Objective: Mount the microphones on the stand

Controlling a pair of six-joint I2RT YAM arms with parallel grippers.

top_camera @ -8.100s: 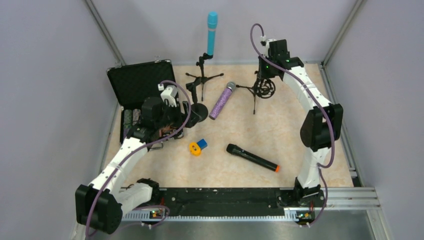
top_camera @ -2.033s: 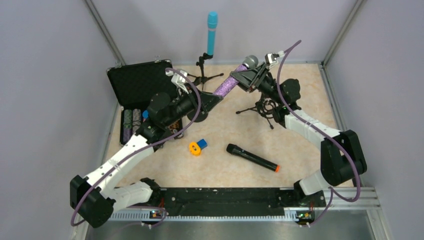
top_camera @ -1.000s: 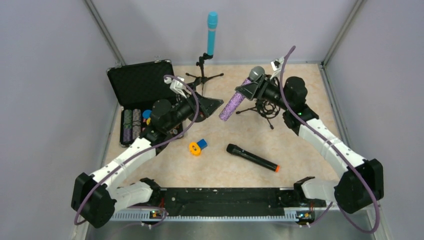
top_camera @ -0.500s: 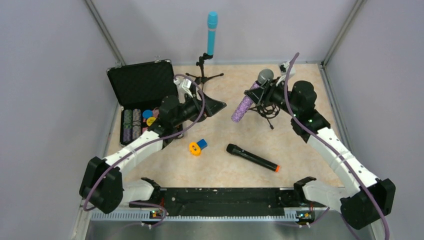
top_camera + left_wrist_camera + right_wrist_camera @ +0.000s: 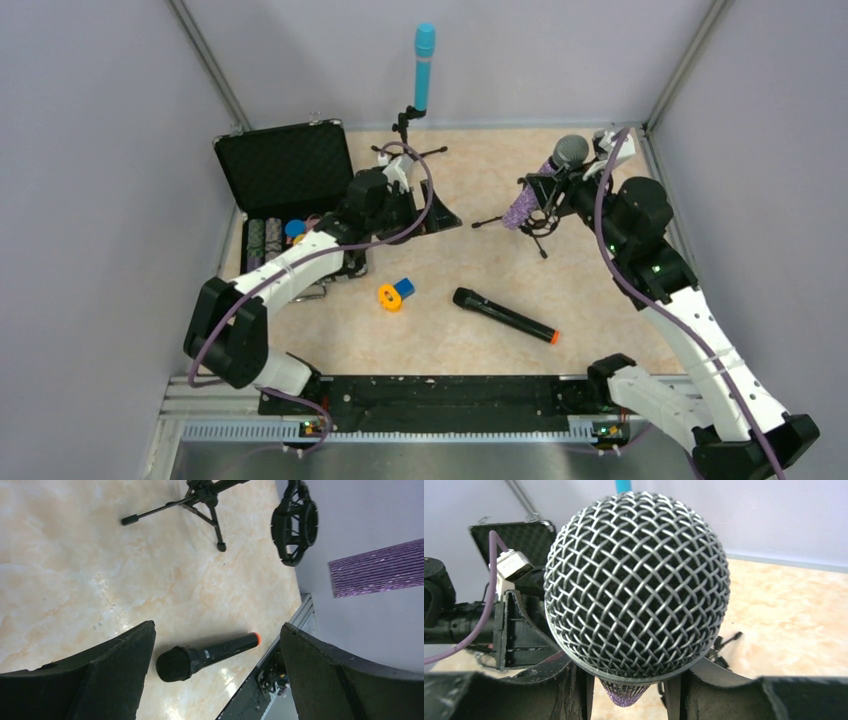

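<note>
R hand (image 5: 546,186) w/ purple mic (image 5: 522,207), stand (image 5: 202,489) beside, blk mic (image 5: 503,315) apart

Top view: high behind the arm bases, looking down on the whole tabletop (image 5: 450,340). Left wrist: low, facing across the tabletop to the black mic (image 5: 205,657), shared with top. Right wrist: very close on the purple mic (image 5: 636,580) grille.

The purple mic (image 5: 522,205) no longer lies on the table between the stands. After a handover from the left gripper (image 5: 440,213), the right gripper (image 5: 543,187) now holds it tilted, grille up, over the right stand (image 5: 487,221). The left gripper has let go, jaws apart.
</note>
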